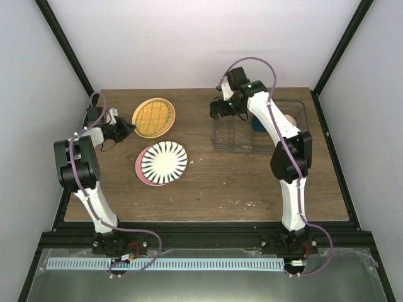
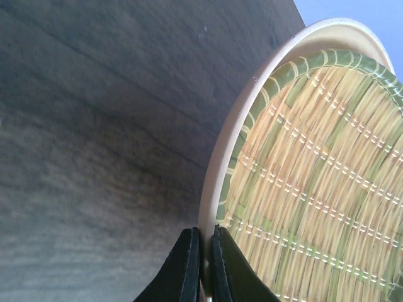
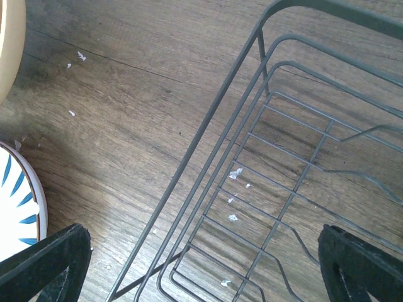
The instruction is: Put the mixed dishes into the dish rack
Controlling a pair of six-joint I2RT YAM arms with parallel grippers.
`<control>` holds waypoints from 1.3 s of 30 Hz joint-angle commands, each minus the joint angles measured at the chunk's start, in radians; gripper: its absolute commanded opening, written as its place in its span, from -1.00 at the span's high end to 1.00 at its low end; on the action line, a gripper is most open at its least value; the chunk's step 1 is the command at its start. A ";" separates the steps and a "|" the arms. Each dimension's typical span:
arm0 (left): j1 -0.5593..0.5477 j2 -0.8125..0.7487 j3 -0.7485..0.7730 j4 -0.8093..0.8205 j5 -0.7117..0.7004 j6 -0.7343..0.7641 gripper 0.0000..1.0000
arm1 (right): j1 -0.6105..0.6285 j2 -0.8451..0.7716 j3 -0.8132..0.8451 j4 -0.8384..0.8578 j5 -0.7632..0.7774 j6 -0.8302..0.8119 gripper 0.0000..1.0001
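Note:
The yellow-orange grid-patterned plate [image 1: 153, 117] is held up over the back left of the table. My left gripper [image 1: 129, 129] is shut on its near-left rim; the left wrist view shows the cream rim of this plate [image 2: 315, 176] pinched between the black fingers of the left gripper [image 2: 204, 267]. The white plate with black stripes [image 1: 164, 162] lies on the pink plate [image 1: 139, 170] at centre left. My right gripper [image 1: 217, 110] hangs open over the left end of the dish rack [image 1: 245, 135], holding nothing. Under the right gripper [image 3: 201, 270] are the wires of the dish rack [image 3: 271, 157].
A dark blue mug [image 1: 258, 124] and a small cream bowl [image 1: 291, 119] are in the rack's right part. The right wrist view shows the striped plate's edge [image 3: 16, 207] at lower left and small white crumbs on the wood.

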State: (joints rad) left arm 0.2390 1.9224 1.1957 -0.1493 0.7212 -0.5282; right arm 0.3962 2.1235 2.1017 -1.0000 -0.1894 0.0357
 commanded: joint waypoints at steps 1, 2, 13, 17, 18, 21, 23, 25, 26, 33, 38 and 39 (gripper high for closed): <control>0.005 0.051 0.094 0.035 0.038 0.002 1.00 | 0.007 0.037 0.066 0.002 0.010 0.010 -1.00; 0.005 0.065 0.104 0.032 0.035 0.001 1.00 | 0.007 0.040 0.069 -0.001 0.012 0.010 -1.00; 0.005 0.147 0.183 -0.049 0.009 0.032 1.00 | 0.007 0.092 0.128 -0.016 0.011 0.003 -1.00; 0.005 0.152 0.181 -0.078 -0.012 0.036 1.00 | 0.007 0.102 0.144 -0.017 0.013 -0.006 -1.00; 0.005 0.153 0.180 -0.087 -0.019 0.040 1.00 | 0.007 0.102 0.144 -0.017 0.014 -0.009 -1.00; 0.004 0.154 0.177 -0.119 -0.043 0.050 0.88 | 0.007 0.105 0.144 -0.019 0.020 -0.014 -1.00; 0.003 0.149 0.174 -0.137 -0.058 0.059 0.79 | 0.007 0.106 0.144 -0.019 0.020 -0.016 -1.00; 0.003 0.141 0.171 -0.150 -0.072 0.067 0.70 | 0.007 0.107 0.144 -0.019 0.018 -0.016 -1.00; 0.003 0.140 0.171 -0.157 -0.078 0.071 0.66 | 0.007 0.107 0.143 -0.018 0.017 -0.017 -1.00; 0.003 0.121 0.167 -0.164 -0.086 0.073 0.51 | 0.007 0.106 0.137 -0.019 0.016 -0.019 -1.00; 0.003 0.065 0.180 -0.168 -0.085 0.073 0.47 | 0.007 0.104 0.133 -0.020 0.017 -0.019 -1.00; 0.003 0.053 0.191 -0.174 -0.083 0.073 0.46 | 0.007 0.103 0.132 -0.020 0.016 -0.019 -1.00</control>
State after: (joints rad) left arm 0.2417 2.0556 1.3411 -0.3187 0.6327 -0.4675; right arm 0.3962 2.2162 2.2024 -1.0096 -0.1749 0.0338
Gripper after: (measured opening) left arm 0.262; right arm 0.998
